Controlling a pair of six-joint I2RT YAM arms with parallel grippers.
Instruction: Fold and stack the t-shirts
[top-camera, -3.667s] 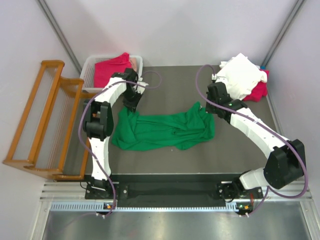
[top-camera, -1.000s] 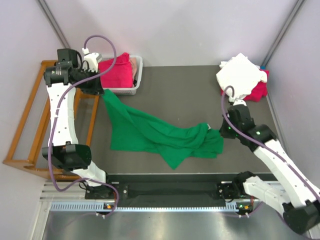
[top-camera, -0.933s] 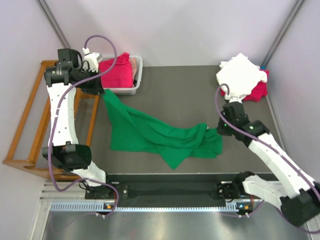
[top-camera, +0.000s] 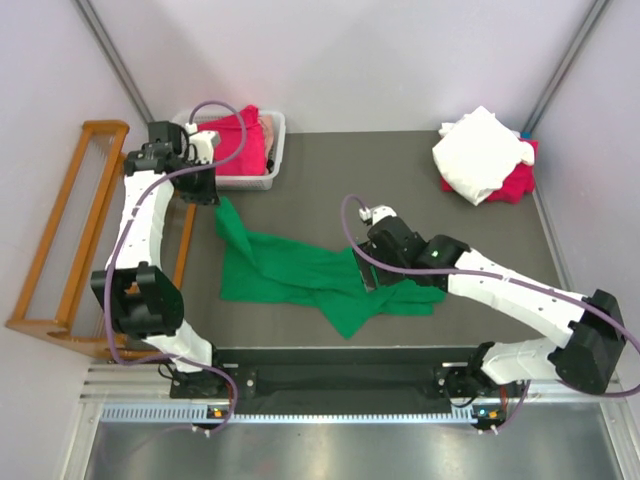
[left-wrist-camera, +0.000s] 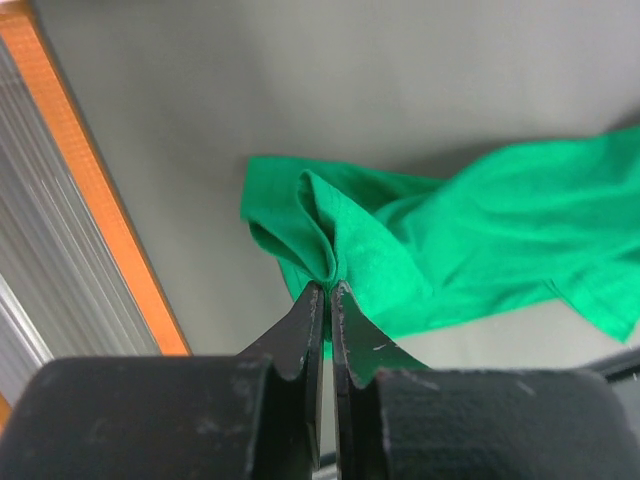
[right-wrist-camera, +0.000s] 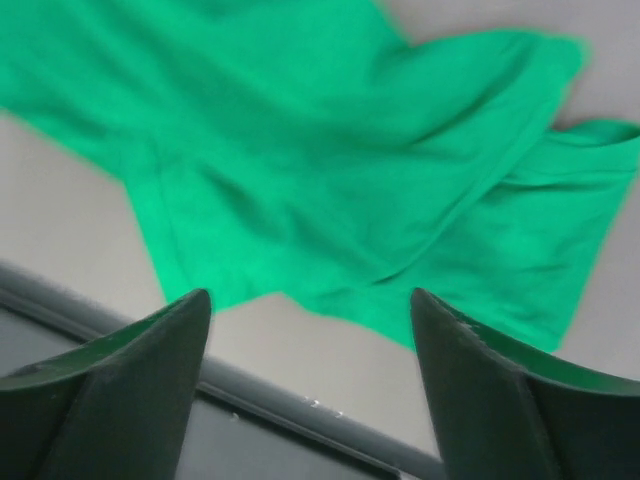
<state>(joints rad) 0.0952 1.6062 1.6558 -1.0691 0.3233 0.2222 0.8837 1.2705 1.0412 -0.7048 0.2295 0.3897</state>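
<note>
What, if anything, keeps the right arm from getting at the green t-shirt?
Likely nothing, so yes. The right gripper hangs open just above the green t-shirt, bare cloth under its jaws. The left gripper pinches a corner on the shirt's other side, clear of it.

orange wooden rack (top-camera: 105, 128), white slatted basket (top-camera: 250, 181), dark table (top-camera: 400, 180)
</note>
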